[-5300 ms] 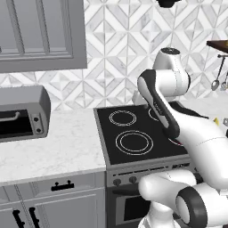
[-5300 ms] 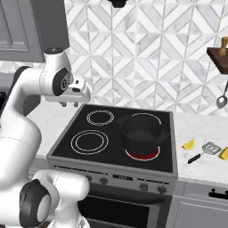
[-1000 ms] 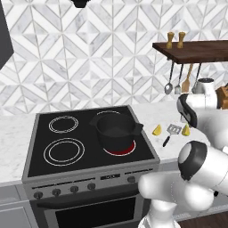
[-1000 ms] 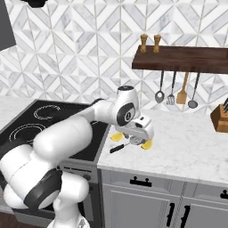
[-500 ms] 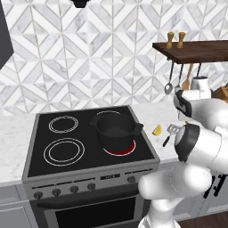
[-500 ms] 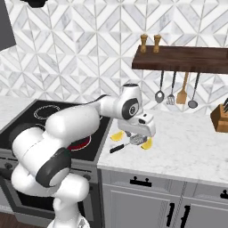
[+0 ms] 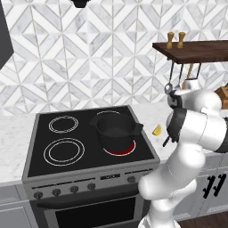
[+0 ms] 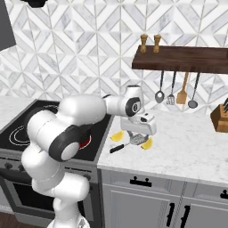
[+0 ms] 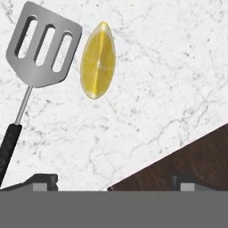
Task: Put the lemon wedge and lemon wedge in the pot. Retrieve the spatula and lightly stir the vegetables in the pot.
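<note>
The dark pot (image 7: 116, 129) stands on the stove's front right burner, which glows red. On the marble counter right of the stove lie two yellow lemon wedges (image 8: 117, 136) (image 8: 147, 144) and a slotted metal spatula (image 8: 136, 140) with a black handle. My gripper (image 8: 139, 133) hangs low over them, open and holding nothing. In the hand view the spatula (image 9: 44, 46) lies at the upper left, one wedge (image 9: 98, 60) is just beside its head, and the gripper (image 9: 113, 182) has its tips far apart. One wedge (image 7: 156, 130) shows past my arm.
A wooden shelf (image 8: 182, 58) with hanging utensils (image 8: 178, 89) and two shakers runs above the counter. A knife block (image 8: 220, 116) stands at the far right. The stove top (image 7: 53, 142) has two unlit rings on its left. A dark brown surface (image 9: 191, 153) cuts the hand view's lower right.
The base has driven right along the counter since the oldest frames. Over the last second the arm has swung across the counter, now hiding the spatula in the left base view; the hand stays over the wedges.
</note>
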Tool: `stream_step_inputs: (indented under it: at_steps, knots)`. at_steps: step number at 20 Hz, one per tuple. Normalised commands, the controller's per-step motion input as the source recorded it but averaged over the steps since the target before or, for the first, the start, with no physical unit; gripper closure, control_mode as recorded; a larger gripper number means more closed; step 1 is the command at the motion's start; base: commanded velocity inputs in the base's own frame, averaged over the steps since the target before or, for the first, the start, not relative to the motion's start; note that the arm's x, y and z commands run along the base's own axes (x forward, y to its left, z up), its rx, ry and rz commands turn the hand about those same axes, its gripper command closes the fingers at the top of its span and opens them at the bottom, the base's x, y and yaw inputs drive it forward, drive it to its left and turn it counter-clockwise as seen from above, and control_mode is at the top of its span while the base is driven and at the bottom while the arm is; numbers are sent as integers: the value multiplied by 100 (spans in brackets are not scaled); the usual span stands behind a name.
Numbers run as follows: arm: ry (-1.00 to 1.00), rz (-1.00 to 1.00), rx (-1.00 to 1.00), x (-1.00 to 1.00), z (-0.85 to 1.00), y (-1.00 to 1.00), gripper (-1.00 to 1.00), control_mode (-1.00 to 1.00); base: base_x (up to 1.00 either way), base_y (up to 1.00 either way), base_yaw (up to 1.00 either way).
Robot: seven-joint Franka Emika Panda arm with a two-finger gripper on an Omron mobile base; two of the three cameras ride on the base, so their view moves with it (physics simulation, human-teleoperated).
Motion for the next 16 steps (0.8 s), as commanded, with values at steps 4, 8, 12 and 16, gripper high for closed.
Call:
stream_step_inputs:
  at_steps: [4,8,12,16]
  knots:
    - [2,0,0,27,-24,-2,-100,-100,0,0,0]
    - [2,0,0,26,-24,0,-100,-100,0,0,0]
    - [0,0,0,23,-24,-6,-100,-100,0,0,0]
    - [0,0,3,27,-26,-11,-100,-100,0,0,0]
